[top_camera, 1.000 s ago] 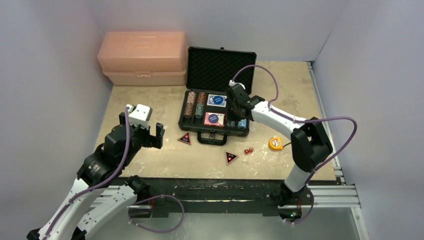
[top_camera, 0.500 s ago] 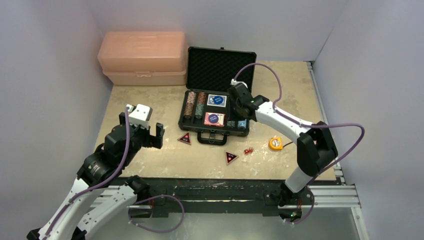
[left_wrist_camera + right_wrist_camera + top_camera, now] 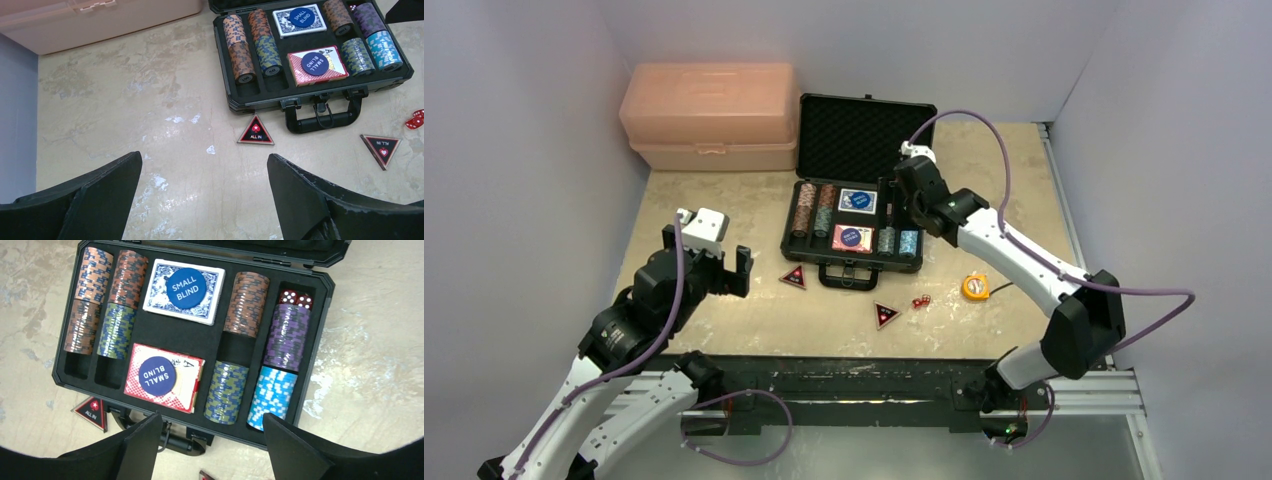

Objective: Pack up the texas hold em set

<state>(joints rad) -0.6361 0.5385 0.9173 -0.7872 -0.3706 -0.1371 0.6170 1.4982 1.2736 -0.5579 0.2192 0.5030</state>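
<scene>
The texas hold em set's black case [image 3: 786,243] lies open at mid table with its foam lid [image 3: 864,135] upright. Chip stacks [image 3: 275,395], a blue deck [image 3: 185,287], a red deck [image 3: 162,375] and two red dice [image 3: 296,298] fill its slots. My right gripper [image 3: 211,416] hovers open above the case's right side [image 3: 892,200], holding nothing. On the table in front lie two red triangular buttons [image 3: 794,277] [image 3: 886,314] and loose red dice [image 3: 920,301]. My left gripper [image 3: 707,255] stands open and empty left of the case, over bare table [image 3: 205,156].
A salmon-pink plastic box [image 3: 709,117] stands at the back left beside the lid. An orange tape measure [image 3: 975,287] lies right of the case handle [image 3: 320,120]. White walls close in the table on three sides.
My right gripper has opened and lifted back and to the right, off the case's front right slots, where chip stacks now show. The left arm has not moved.
</scene>
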